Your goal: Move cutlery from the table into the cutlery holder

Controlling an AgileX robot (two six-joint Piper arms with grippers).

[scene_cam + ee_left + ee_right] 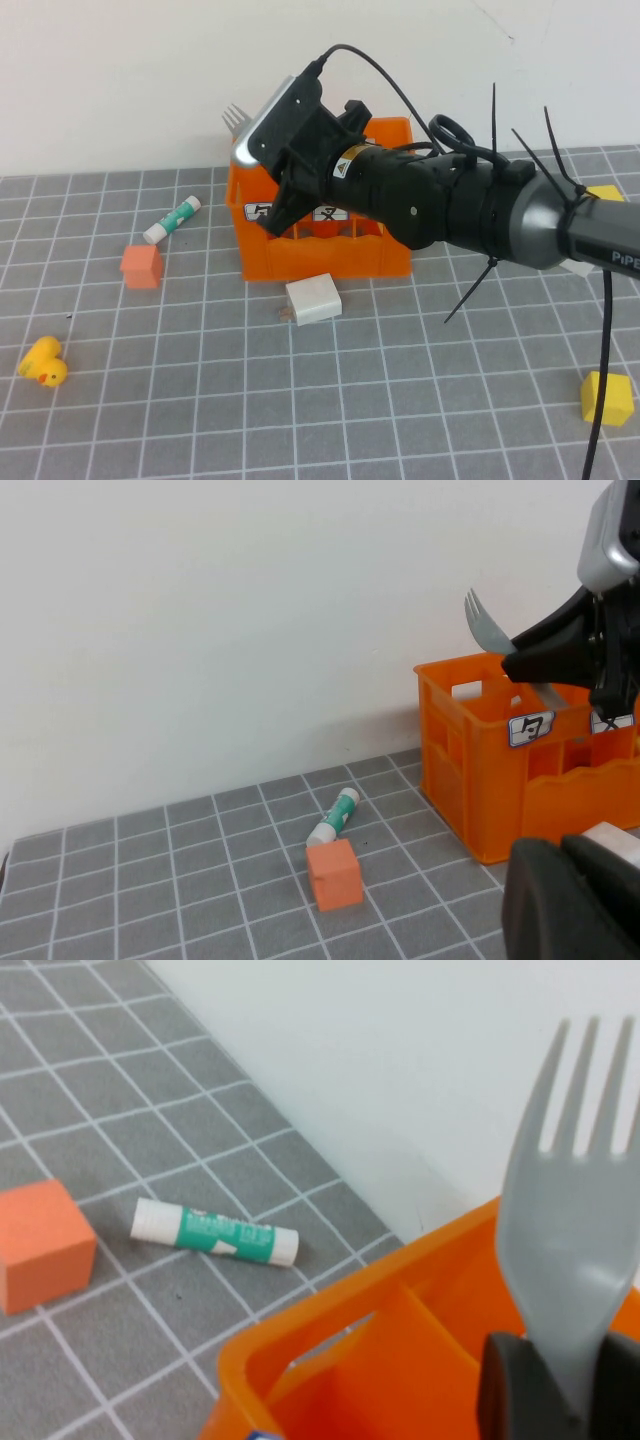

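My right gripper (278,205) reaches across to the left end of the orange cutlery holder (330,258) and is letting go of the grey fork (236,118). The fork stands tines up in the holder's middle compartment; it shows in the right wrist view (570,1250) between the gripper's (565,1385) pads, and in the left wrist view (488,628). My left gripper (575,900) is high over the table (330,400), in front of the holder (470,780), shut and empty; it is outside the high view. The pale yellow knife is not visible.
A white block (313,299) lies just in front of the holder. A glue stick (172,220) and an orange-pink cube (142,266) lie to its left. A yellow duck (43,362) sits front left, a yellow block (607,397) front right.
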